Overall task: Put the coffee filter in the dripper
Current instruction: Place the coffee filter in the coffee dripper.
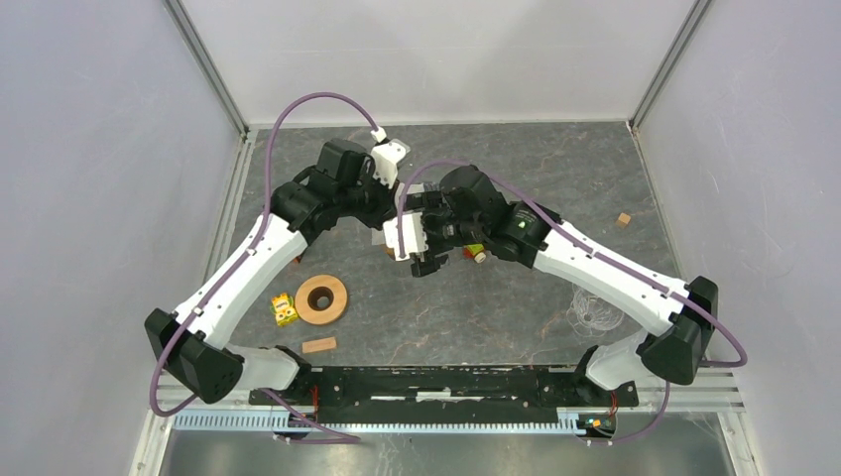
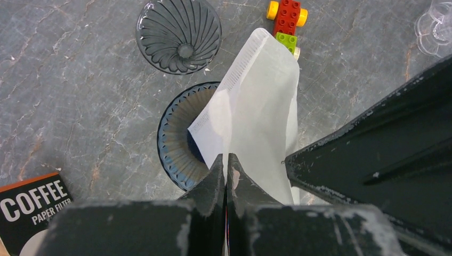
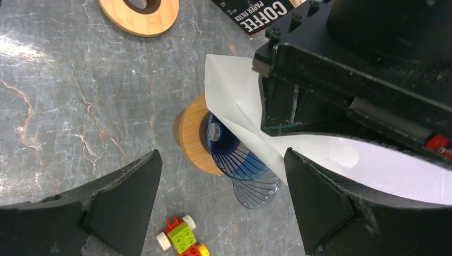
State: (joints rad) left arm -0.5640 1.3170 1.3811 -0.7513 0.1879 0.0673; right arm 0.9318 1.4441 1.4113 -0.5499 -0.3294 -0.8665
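My left gripper (image 2: 226,160) is shut on the white paper coffee filter (image 2: 261,106), pinching its near edge. The filter hangs folded over the blue ribbed dripper (image 2: 176,144), held in the air above the rim. In the right wrist view the dripper (image 3: 237,157) sits on a round wooden base (image 3: 192,133), and the filter (image 3: 234,101) slants across its mouth. My right gripper (image 3: 221,208) stands wide open just beside it, nothing between its fingers (image 3: 125,200). In the top view both wrists meet mid-table and hide the dripper.
A second, clear grey dripper (image 2: 178,34) lies beside the blue one. A small brick car (image 2: 288,21) sits close by, as does a black coffee filter box (image 2: 32,205). Near left are a wooden ring (image 1: 321,298), a yellow block (image 1: 285,309) and a wooden block (image 1: 319,345). A clear glass (image 1: 598,312) stands at the right.
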